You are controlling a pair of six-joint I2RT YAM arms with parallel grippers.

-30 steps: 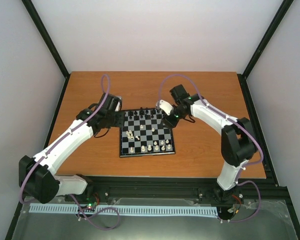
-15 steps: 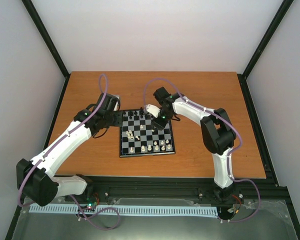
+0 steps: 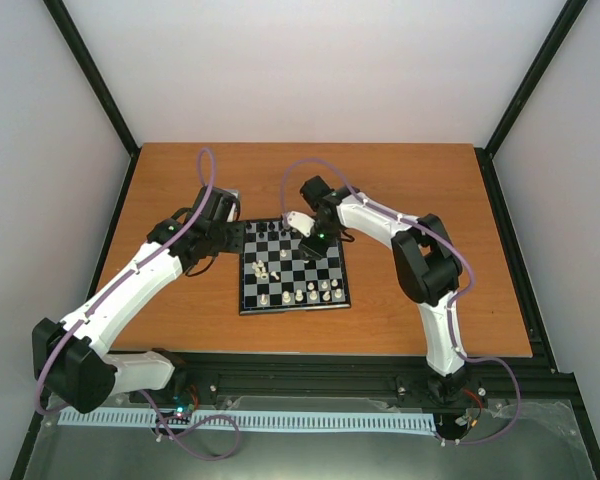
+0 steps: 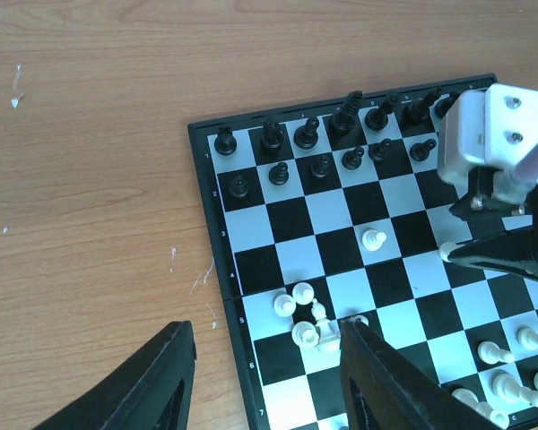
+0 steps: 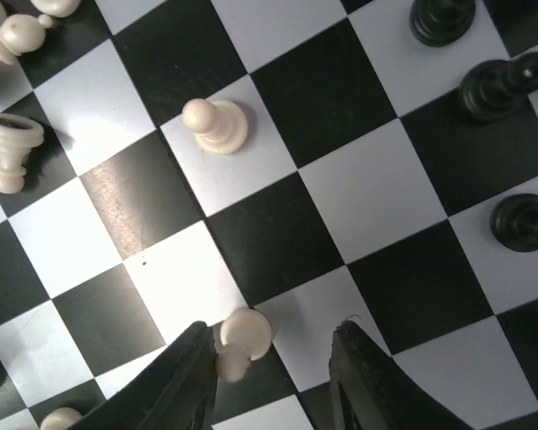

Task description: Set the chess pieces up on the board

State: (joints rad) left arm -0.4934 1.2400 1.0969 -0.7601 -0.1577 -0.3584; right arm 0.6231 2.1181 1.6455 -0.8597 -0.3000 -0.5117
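The board (image 3: 293,307) lies mid-table. Black chess pieces (image 4: 307,133) fill its far rows. Cream-white ones stand along the near row (image 3: 310,295), with a tumbled cluster (image 4: 307,320) near the left edge and a lone pawn (image 4: 373,239) mid-board. My left gripper (image 3: 242,238) hovers open and empty over the board's left edge (image 4: 267,330). My right gripper (image 3: 317,243) is low over the board's far middle, jaws open (image 5: 273,345), with a white pawn (image 5: 242,339) between them, right beside the left finger (image 5: 184,385).
In the right wrist view another white pawn (image 5: 215,124) stands two squares ahead, black pieces (image 5: 502,82) are at the upper right, and white pieces (image 5: 9,148) lie at the upper left. Bare wooden table (image 3: 180,190) surrounds the board.
My right arm has swung left, carrying its gripper from the board's far right corner in over the far middle squares. The left arm has hardly moved.
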